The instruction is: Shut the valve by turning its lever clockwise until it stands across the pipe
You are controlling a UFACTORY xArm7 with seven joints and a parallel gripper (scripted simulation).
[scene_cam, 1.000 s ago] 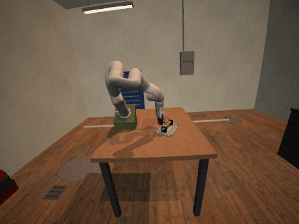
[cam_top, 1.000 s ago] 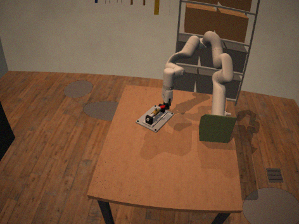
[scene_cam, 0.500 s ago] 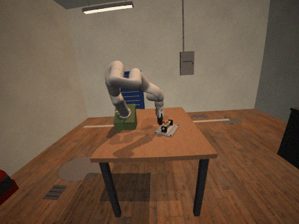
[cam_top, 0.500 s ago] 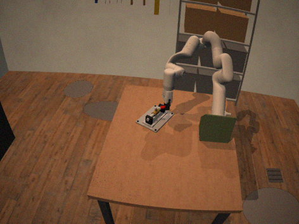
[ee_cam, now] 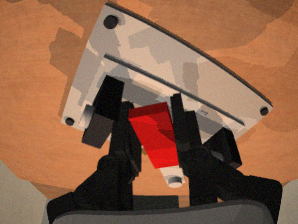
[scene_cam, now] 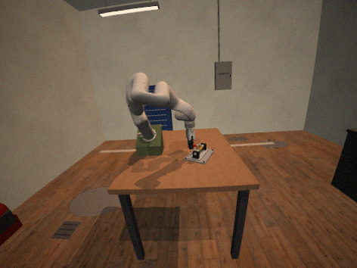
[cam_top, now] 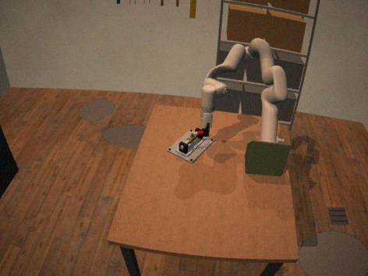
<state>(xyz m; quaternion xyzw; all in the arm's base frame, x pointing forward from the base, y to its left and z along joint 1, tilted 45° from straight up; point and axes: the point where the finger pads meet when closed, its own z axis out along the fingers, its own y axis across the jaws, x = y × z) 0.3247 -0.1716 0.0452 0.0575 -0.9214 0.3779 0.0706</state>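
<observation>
The valve stands on a grey baseplate (cam_top: 190, 146) near the middle of the table, with a yellow pipe body (cam_top: 191, 138) between black end blocks. Its red lever (cam_top: 200, 132) sticks out from the stem toward the arm's side. In the wrist view the red lever (ee_cam: 156, 135) lies flat between the two black fingers, and its pale end with a round nut sits on the stem. My gripper (ee_cam: 154, 111) is open around the lever from above. It also shows in the exterior view (scene_cam: 190, 144), over the baseplate (scene_cam: 200, 155).
A green box (cam_top: 267, 157) stands at the arm's base on the right side of the table. A metal shelf with cardboard boxes (cam_top: 269, 47) stands behind the table. The table's edges lie well away from the valve.
</observation>
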